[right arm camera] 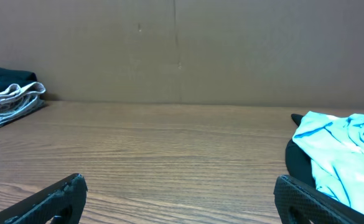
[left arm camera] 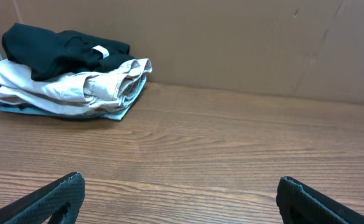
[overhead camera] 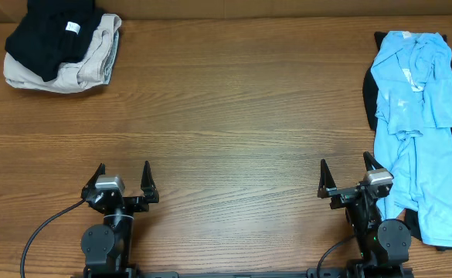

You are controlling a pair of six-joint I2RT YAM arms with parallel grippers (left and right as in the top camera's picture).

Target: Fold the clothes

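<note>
A crumpled light blue garment (overhead camera: 416, 116) lies unfolded along the table's right edge, on top of a black garment (overhead camera: 369, 93). It also shows at the right of the right wrist view (right arm camera: 346, 155). A folded stack (overhead camera: 63, 42), black cloth on beige cloth, sits at the far left corner, and shows in the left wrist view (left arm camera: 70, 74). My left gripper (overhead camera: 123, 174) is open and empty near the front edge. My right gripper (overhead camera: 345, 171) is open and empty, just left of the blue garment's lower part.
The wooden table (overhead camera: 233, 116) runs between the two piles. A brown cardboard wall (left arm camera: 244, 37) stands behind the table. A black cable (overhead camera: 44, 228) trails from the left gripper.
</note>
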